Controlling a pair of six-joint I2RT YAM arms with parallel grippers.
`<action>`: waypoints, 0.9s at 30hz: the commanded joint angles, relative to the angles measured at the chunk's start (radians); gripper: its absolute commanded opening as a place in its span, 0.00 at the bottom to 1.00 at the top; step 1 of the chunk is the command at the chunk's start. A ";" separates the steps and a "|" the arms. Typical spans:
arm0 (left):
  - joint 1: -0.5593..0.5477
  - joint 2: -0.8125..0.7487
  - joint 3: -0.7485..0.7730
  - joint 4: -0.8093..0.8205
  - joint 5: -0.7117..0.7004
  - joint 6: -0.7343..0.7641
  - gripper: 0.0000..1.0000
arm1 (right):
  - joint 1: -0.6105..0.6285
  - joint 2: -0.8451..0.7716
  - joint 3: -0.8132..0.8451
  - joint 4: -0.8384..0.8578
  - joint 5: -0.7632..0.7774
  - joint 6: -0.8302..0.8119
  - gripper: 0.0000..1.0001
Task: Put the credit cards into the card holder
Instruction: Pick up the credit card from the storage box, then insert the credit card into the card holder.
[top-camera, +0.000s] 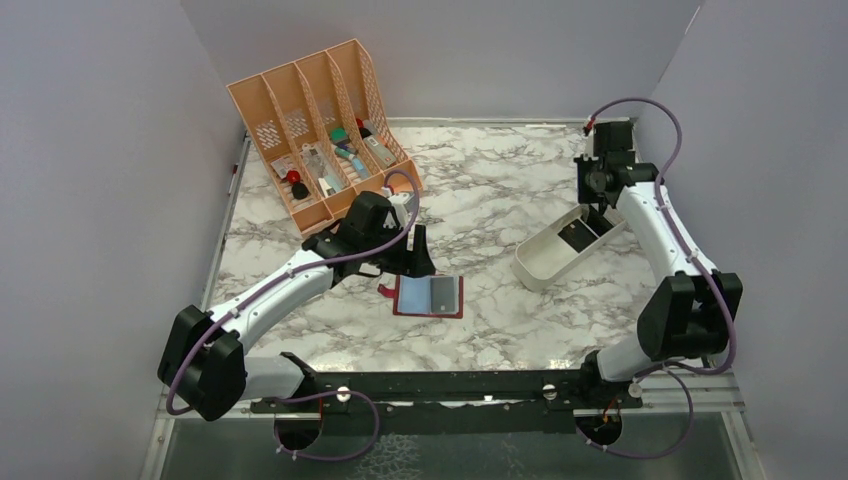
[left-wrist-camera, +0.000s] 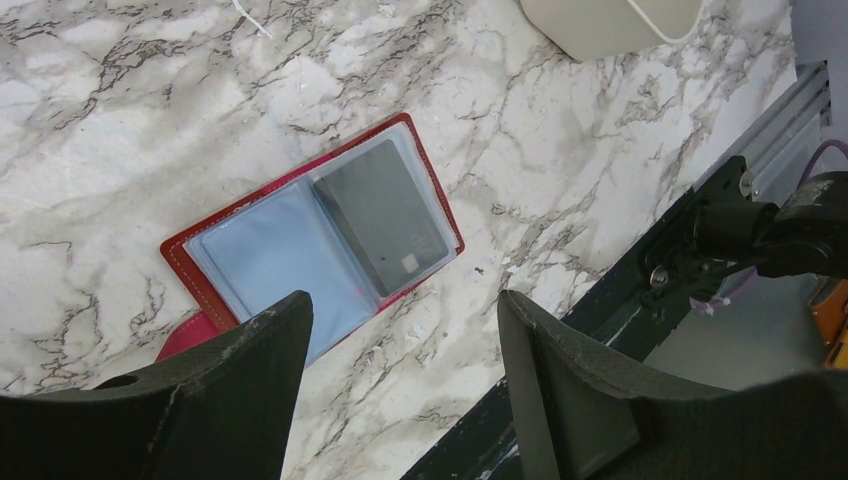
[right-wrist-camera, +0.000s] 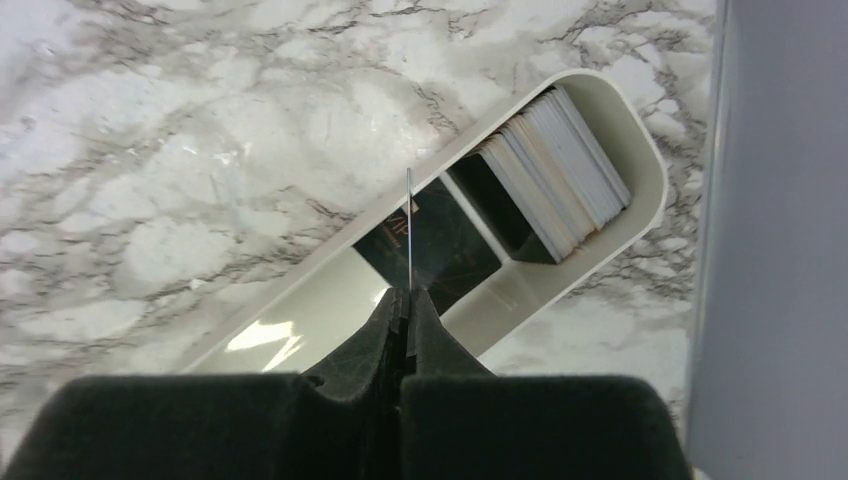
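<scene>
Nearest me, my left tool (left-wrist-camera: 400, 305) hangs released just above the card holder (left-wrist-camera: 300, 240). It lies open on the marble surface (left-wrist-camera: 120, 120), with 1 dark credit card (left-wrist-camera: 385, 215) already in its right clear pocket.

Further out, my right tool (right-wrist-camera: 405, 300) is clenched on 1 thin card (right-wrist-camera: 409, 230), seen edge-on, over the white tray (right-wrist-camera: 300, 310). A stack of credit cards (right-wrist-camera: 565, 170) stands at the tray's far end.

Step, as I judge it: pickup of card 2. Next: lift clear, carry across, line its edge with a pocket mouth. The left tool likely must pin the holder.
</scene>
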 joint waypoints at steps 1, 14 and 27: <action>0.006 -0.024 -0.021 0.001 -0.061 -0.029 0.71 | 0.023 -0.046 0.044 -0.115 -0.103 0.234 0.01; 0.010 0.025 -0.107 0.017 -0.066 -0.169 0.65 | 0.216 -0.242 -0.106 0.064 -0.369 0.484 0.01; 0.092 0.053 -0.192 0.055 -0.101 -0.201 0.54 | 0.519 -0.320 -0.517 0.555 -0.460 0.812 0.01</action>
